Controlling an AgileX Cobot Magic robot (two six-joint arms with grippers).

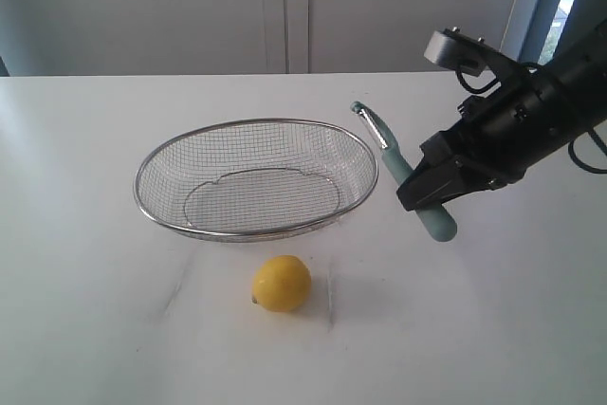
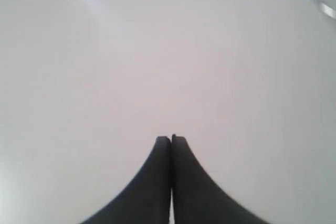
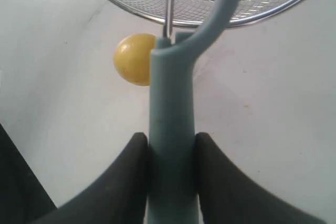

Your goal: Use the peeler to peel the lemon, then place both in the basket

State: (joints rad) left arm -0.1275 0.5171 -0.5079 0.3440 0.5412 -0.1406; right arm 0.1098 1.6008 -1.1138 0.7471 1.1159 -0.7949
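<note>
Exterior, peeler (image 1: pixel 393 162): it is held off the table (image 1: pixel 95 329) at the right, just beside the basket (image 1: pixel 142 198). The blade head is tilted up and toward the far side.
Exterior, right gripper (image 1: pixel 418 199): it is clamped on the teal handle, and the handle's butt sticks out below the jaws.
Exterior, lemon (image 1: pixel 282 284): it lies free on the table near the basket's near rim, apart from it and well apart from the peeler. The left arm is not seen here.
Exterior, writing: none is seen.
Left wrist, left gripper (image 2: pixel 171 139): its fingers are pressed together on nothing over bare table. Only a bit of basket rim is caught in a corner.
Left wrist, writing: none.
Right wrist, grip: the handle is seen squeezed squarely between both fingers, with the lemon and the basket rim beyond the blade.
Right wrist, writing: no brand or label can be read on the handle.
Step in hand, judged: the blade is to be brought to the lemon.
Doing it well, judged: the lemon should first be steadied by the left gripper, which must be opened, or it is likely to roll under the blade. The blade should be laid flat and drawn lightly.
</note>
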